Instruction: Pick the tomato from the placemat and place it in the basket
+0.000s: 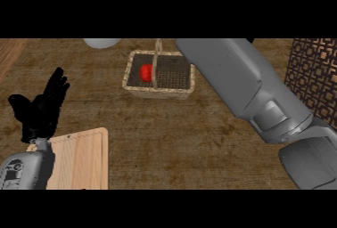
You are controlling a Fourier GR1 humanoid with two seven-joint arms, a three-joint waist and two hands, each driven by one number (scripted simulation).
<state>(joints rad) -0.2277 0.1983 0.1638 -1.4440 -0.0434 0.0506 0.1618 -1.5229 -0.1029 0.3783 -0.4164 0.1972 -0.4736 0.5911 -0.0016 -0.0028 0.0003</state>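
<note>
**Already in the basket: the tomato lies inside, left robot hand open at the side**

At the far left of the head view, a strip of lighter wood planking [9, 58] runs along the edge of the dark wooden table [171, 142]. Just to its right stands the left robot hand [41, 111], black, fingers straight and pointing up, thumb spread out to the left; it has hold of nothing. Its grey forearm [26, 169] comes in from the lower left corner. Beside and partly under that wrist lies a pale wooden board [82, 160], flat on the table and reaching to the lower edge.

Further right, near the top edge, a pale rounded object [100, 42] shows only in part; what it is cannot be told. To the right of it sits the woven basket [158, 92], rectangular, with a dark inside and a thin handle [157, 62] arching across its middle. The tomato [146, 72], red, lies inside the basket, in its left half, just beside the handle's line.

Right of the basket, the grey right arm [244, 84] crosses the view diagonally from the lower right corner to the top edge, passing over the basket's upper right corner. Its robot hand lies beyond the top edge, so its state cannot be told. At the far right, a dark lattice-patterned mat [316, 75] lies on the table.
</note>
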